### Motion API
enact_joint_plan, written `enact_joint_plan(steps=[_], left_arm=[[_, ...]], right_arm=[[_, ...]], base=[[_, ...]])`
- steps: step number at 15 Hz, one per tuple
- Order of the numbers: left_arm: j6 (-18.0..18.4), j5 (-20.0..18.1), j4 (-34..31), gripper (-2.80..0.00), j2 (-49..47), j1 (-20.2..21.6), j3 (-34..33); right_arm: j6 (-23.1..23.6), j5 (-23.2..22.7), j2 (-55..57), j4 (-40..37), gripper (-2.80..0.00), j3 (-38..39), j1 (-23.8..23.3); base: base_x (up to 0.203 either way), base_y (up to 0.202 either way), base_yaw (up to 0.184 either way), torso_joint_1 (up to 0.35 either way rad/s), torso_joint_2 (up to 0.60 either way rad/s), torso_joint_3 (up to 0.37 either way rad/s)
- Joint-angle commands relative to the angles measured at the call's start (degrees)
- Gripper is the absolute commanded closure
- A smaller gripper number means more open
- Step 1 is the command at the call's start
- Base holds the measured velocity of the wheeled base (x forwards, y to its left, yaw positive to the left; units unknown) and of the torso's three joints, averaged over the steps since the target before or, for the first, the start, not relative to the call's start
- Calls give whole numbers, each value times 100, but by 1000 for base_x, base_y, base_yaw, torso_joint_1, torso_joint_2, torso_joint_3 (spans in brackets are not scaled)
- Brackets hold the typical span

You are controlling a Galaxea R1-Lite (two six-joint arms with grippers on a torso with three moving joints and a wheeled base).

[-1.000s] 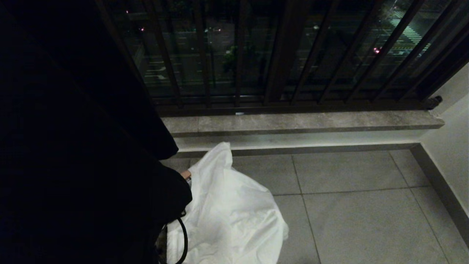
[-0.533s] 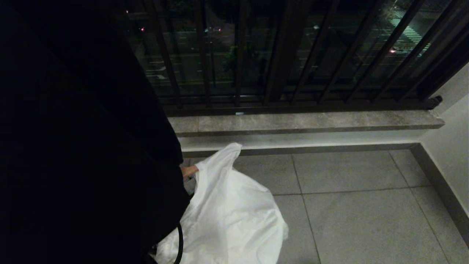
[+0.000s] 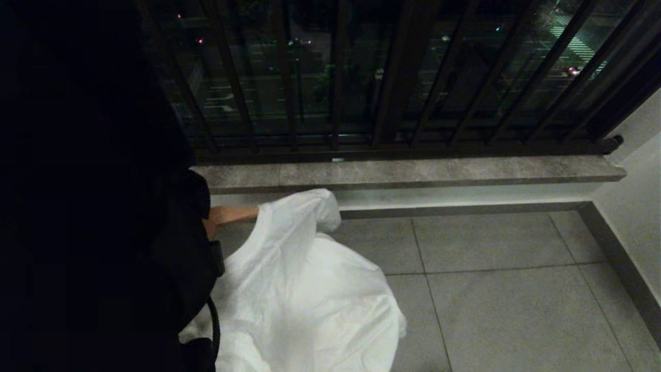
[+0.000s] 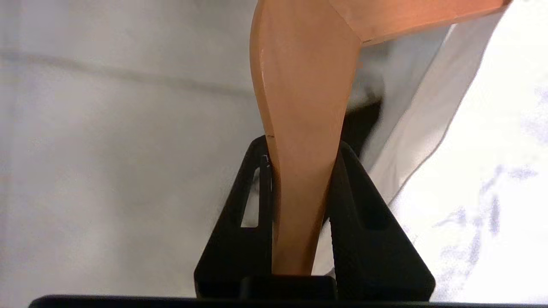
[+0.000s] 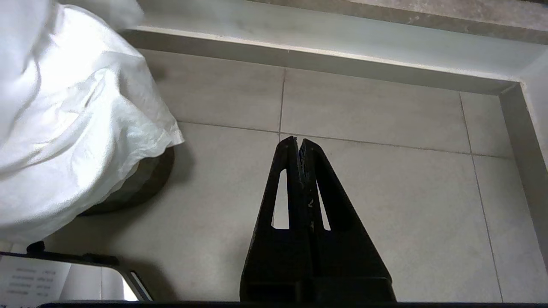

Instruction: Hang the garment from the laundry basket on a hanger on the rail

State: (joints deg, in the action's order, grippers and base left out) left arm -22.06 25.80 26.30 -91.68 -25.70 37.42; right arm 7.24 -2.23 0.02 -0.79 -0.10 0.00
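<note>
My left gripper (image 4: 302, 147) is shut on a tan wooden hanger (image 4: 306, 85), which runs straight out between the two black fingers. A white garment (image 3: 299, 289) is draped over the hanger's far part and hangs down in folds to the floor. In the head view one bare hanger arm (image 3: 232, 214) sticks out of my dark left arm toward the garment's upper edge. My right gripper (image 5: 298, 143) is shut on nothing and hangs parked over the tiles, right of the garment (image 5: 72, 124). The laundry basket and the rail are out of view.
A dark guard railing with vertical bars (image 3: 392, 77) stands on a stone ledge (image 3: 413, 173) ahead. Grey floor tiles (image 3: 490, 294) spread to the right, up to a white wall (image 3: 635, 196). A dark round shape (image 5: 145, 184) lies under the garment's hem.
My left arm has swung left and lifted the hanger. More of the hanger's bare arm now shows, and the garment's top has risen toward the ledge. The right gripper has not moved.
</note>
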Motion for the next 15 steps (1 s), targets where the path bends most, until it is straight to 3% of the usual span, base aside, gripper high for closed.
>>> enact_joint_plan(steps=[1,5,15], left_arm=[[179,17,17,0,573,209,-8],[838,10,-9,0,1476,489,-12],[2030,12,-176,0,2961,836,122]], right_arm=[[5,-5,-2,0,0,1,0],[5,-5,0,0,0,1,0],[6,-5,-2,0,0,1,0]], base=[[0,0,0,0,0,0],[0,0,0,0,0,0],[0,0,0,0,0,0]])
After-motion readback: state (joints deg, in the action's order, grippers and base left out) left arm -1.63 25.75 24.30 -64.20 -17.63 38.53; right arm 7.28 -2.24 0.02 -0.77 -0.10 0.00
